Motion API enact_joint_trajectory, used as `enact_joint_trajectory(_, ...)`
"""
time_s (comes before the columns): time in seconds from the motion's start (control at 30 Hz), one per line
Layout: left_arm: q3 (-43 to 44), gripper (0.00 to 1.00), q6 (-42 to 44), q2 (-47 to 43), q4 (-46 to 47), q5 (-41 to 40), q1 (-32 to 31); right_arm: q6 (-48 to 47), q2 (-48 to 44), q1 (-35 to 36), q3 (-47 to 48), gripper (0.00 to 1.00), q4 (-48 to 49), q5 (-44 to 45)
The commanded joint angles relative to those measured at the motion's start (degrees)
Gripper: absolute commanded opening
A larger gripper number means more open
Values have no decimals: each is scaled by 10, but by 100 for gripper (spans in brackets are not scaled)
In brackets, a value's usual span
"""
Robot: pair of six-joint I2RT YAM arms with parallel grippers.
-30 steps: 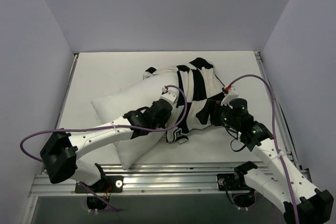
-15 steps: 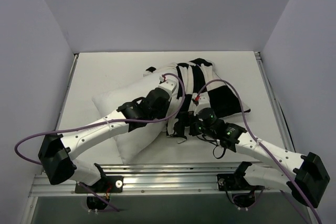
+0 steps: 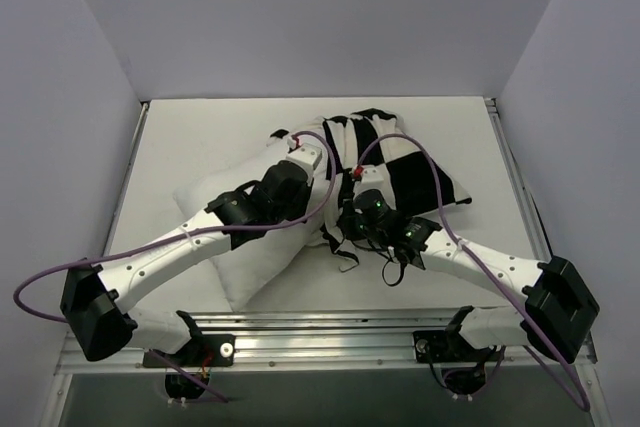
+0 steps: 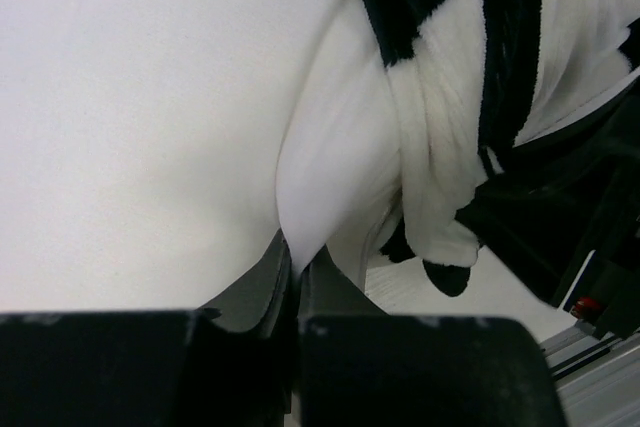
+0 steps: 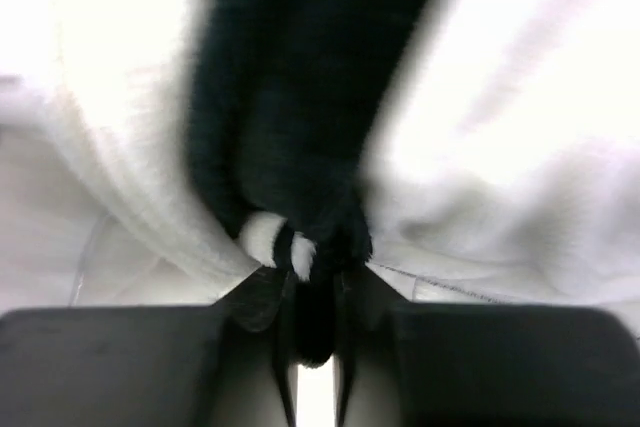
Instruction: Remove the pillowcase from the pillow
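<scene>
The white pillow lies at the table's left centre, with its far right end still inside the black-and-white checkered pillowcase. My left gripper sits on the pillow near the case's mouth. In the left wrist view it is shut on a pinched fold of the pillow, with the bunched pillowcase to its right. My right gripper is at the case's near edge. In the right wrist view it is shut on a black fold of the pillowcase.
Metal rails run along the table's near edge and right side. Grey walls close in the left, back and right. Purple cables loop over both arms. A looped strip of the case lies on the table below the right gripper.
The right arm swung left from the table's right side to the pillowcase's near edge and shut on it. The left gripper rose, still pinching the pillow. The case now spreads flatter to the right.
</scene>
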Motion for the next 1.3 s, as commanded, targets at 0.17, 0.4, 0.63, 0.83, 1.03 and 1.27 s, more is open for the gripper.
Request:
enact_joint_trajectory(0.17, -45, 2, -15, -113, -43, 25, 69, -47, -31, -155, 49, 0, -62, 102)
enact_joint_trajectory(0.4, -51, 2, 9, -196, -133, 24, 138, -48, -57, -373, 90, 0, -121, 45)
enact_joint_trajectory(0.63, -25, 2, 30, -261, -191, 16, 176, 4, -39, -527, 167, 0, -144, -4)
enact_joint_trajectory(0.83, -61, 2, 13, -272, -166, 155, 171, 25, -18, -533, 176, 0, -115, -78)
enact_joint_trajectory(1.03, -133, 55, -53, -261, -47, 284, 110, 11, -72, -522, 147, 65, -116, -142)
enact_joint_trajectory(1.27, -8, 96, -8, -174, -80, 285, 134, -25, -154, -492, 121, 91, -157, -166)
